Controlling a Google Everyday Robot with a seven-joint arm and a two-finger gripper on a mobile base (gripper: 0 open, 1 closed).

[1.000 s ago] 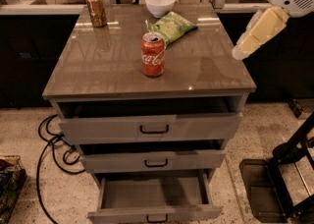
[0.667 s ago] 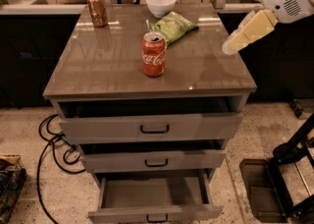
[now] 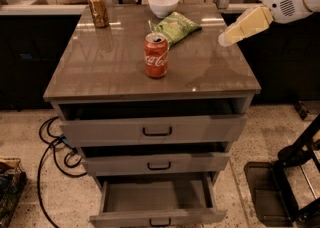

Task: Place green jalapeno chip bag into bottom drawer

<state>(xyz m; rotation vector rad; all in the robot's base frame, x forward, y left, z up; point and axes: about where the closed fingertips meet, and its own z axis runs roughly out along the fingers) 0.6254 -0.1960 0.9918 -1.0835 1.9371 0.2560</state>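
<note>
Cabinet top (image 3: 115, 72): red can (image 3: 156, 55) stands upright near the centre. The chip bag (image 3: 176, 26) lies flat at 1 o'clock from the can, near it. A white bowl (image 3: 163, 4) sits at 12 o'clock by the far edge, and a brown can (image 3: 98, 9) at 10 o'clock. The gripper (image 3: 227, 38) hangs at 2 o'clock over the right side, apart from the bag. The bottom drawer (image 3: 155, 195), at 6 o'clock, is pulled out.
</note>
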